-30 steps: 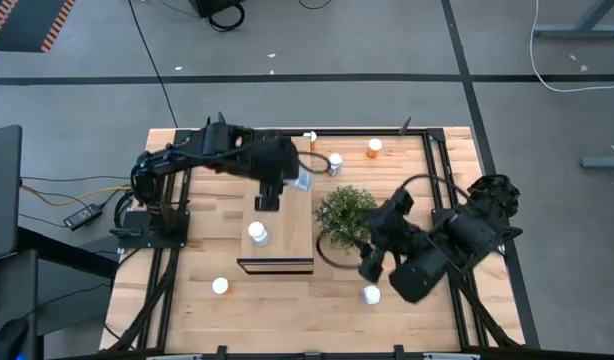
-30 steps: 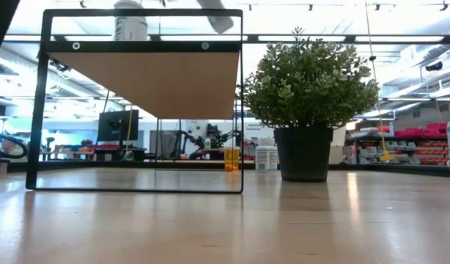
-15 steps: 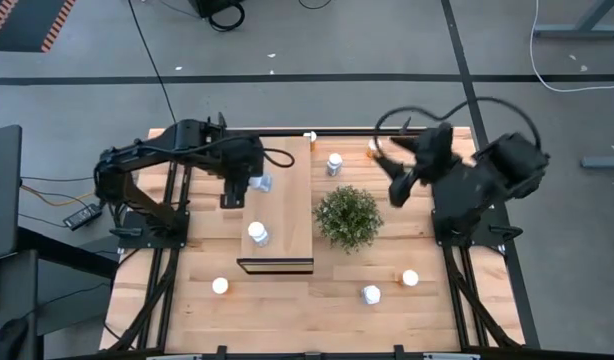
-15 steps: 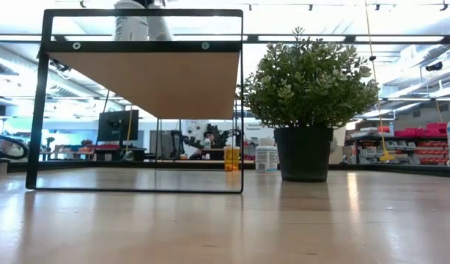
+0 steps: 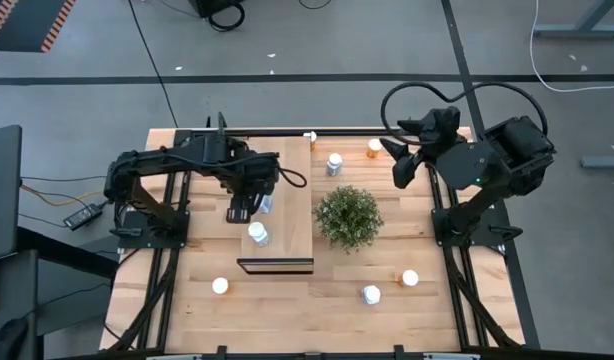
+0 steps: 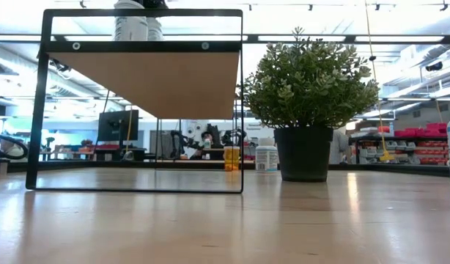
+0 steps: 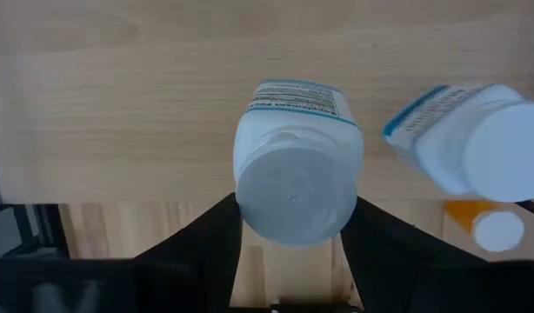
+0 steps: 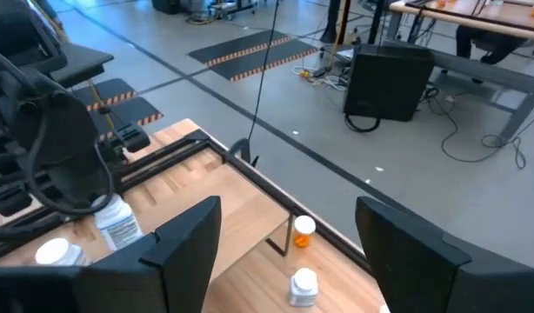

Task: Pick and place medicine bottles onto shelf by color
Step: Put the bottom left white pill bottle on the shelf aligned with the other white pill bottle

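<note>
Left wrist view: white bottle (image 7: pixel 295 174) (upright) between left claw (image 7: pixel 293 239) fingers.

I see two matte black jointed arms; a black cable loops off the right arm (image 5: pixel 477 165), and both have flat, tapered dark fingers (image 8: pixel 184 239).

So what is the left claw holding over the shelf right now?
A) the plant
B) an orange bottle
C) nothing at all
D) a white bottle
D: the left claw has its dark fingers on either side of a white bottle with a white cap, over the light-wood shelf, next to another white bottle already standing there.
</note>
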`<state>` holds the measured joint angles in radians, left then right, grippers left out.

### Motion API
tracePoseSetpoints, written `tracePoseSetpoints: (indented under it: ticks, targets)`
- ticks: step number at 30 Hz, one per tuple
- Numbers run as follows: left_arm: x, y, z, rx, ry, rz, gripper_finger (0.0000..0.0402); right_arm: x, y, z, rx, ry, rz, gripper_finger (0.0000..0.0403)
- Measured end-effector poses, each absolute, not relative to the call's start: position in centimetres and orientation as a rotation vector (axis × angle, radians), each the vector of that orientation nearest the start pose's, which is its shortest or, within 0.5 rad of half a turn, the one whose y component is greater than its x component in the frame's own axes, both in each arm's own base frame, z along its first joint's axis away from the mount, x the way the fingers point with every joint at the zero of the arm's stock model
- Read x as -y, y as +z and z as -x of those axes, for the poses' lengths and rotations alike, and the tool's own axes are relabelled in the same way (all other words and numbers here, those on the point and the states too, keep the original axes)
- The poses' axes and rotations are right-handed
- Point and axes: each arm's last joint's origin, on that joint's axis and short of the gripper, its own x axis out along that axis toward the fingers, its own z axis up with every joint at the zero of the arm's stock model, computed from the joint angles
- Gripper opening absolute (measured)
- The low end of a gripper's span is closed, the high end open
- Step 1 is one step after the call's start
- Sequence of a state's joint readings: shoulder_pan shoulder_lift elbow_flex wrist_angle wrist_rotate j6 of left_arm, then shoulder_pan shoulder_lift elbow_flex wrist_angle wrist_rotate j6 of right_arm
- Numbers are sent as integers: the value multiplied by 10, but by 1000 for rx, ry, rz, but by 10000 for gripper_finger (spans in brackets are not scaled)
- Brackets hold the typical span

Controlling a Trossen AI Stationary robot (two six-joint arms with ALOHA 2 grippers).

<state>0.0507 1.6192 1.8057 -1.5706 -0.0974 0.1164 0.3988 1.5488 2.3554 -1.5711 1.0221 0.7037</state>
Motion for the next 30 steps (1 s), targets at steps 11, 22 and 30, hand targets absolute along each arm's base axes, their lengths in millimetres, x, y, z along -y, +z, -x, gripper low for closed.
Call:
tracePoseSetpoints:
  ticks: [11, 22, 30]
  targets:
    - [-20, 371, -283, -1414, 53, -127, 202, -55, 528, -196, -368, -742, -114, 273]
    - [-18, 351, -289, -1489, 59, -98, 206, -54, 528, -196, -376, -743, -99, 273]
    - [-19, 352, -289, -1489, 86, -102, 254, -52, 528, -197, -382, -747, -83, 273]
